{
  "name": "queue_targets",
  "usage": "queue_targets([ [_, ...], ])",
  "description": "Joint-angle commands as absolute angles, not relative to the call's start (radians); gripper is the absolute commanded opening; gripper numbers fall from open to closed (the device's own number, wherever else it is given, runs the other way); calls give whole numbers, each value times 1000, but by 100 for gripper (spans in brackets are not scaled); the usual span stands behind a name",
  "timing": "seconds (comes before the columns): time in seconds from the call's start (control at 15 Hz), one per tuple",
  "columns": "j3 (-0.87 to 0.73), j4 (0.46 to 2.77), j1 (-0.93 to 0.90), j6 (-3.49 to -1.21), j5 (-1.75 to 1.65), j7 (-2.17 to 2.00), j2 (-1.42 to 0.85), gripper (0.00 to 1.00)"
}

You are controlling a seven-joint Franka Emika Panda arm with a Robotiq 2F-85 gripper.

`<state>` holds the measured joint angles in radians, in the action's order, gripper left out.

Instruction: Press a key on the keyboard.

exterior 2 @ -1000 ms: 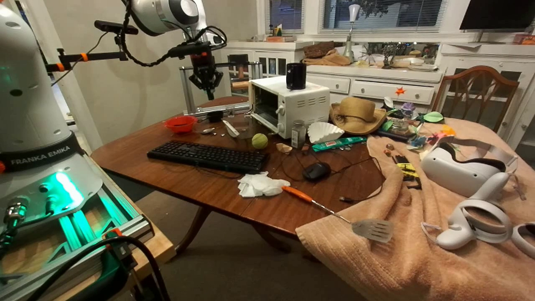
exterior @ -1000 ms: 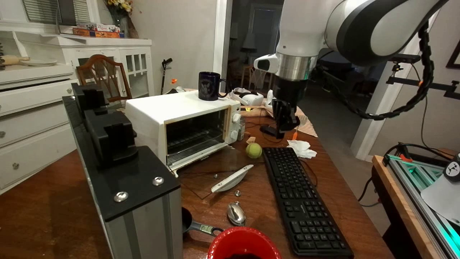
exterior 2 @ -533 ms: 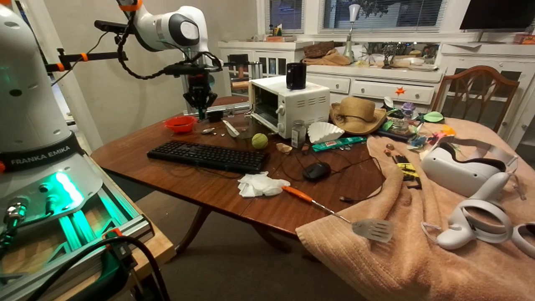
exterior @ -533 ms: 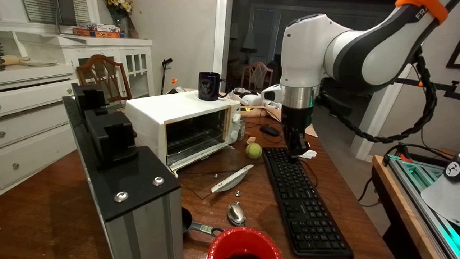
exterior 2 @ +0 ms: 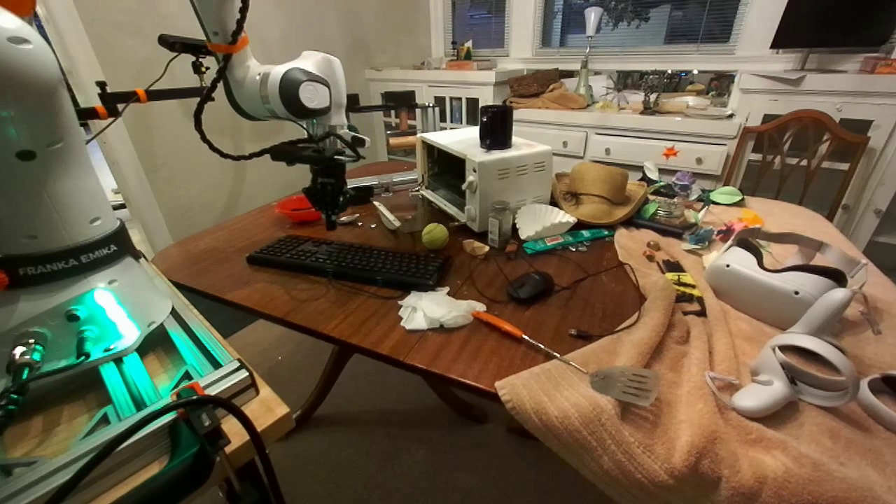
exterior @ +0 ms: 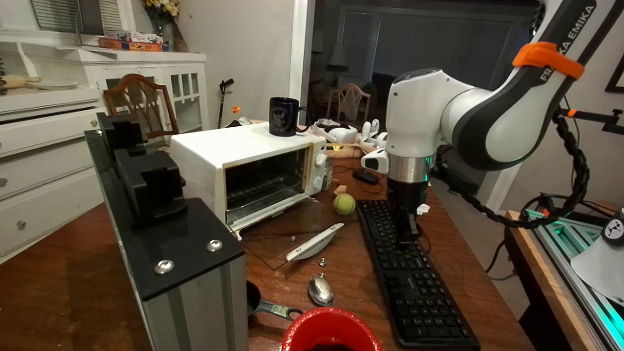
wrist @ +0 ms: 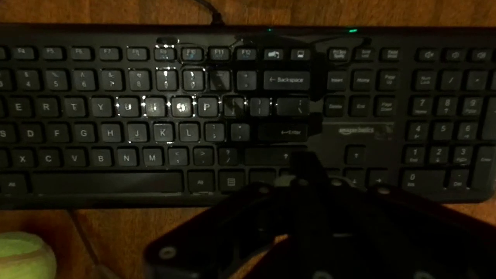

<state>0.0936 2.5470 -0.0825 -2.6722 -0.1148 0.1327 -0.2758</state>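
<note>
The long black keyboard [exterior: 414,287] lies flat on the wooden table. It shows in both exterior views [exterior 2: 350,262] and fills most of the wrist view [wrist: 108,133]. My gripper [exterior: 407,238] points straight down over the keyboard, with its fingers together and nothing between them. In an exterior view its tip [exterior 2: 331,225] appears a little above the keyboard's far edge. In the wrist view the dark fingertips [wrist: 308,161] cover the right end of the right Shift key and part of the bottom row. I cannot tell any contact with the keys.
A tennis ball [exterior: 344,204] lies beside the keyboard, near the white toaster oven [exterior: 202,165] with a dark mug [exterior: 284,116] on top. A red bowl [exterior: 331,324] and spoon [exterior: 320,290] are nearby. A white tissue [exterior 2: 434,310] and mouse [exterior 2: 530,287] lie beyond the keyboard's end.
The arm has come down a long way, and my gripper has moved along the keyboard toward its number-pad end, now close above the keys. The fingers stay together. The keyboard has not moved.
</note>
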Motion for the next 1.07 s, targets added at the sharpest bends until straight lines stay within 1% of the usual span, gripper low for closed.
queue_targets([
  [0.0, 84, 2553, -70, -2765, -93, 103, -333, 0],
  [0.07, 84, 2555, -67, -2788, -90, 102, -341, 0],
  [0.13, 83, 2547, -74, -2738, -107, 117, -319, 1],
  [1.0, 69, 2563, -70, -2750, -112, 107, -346, 0],
])
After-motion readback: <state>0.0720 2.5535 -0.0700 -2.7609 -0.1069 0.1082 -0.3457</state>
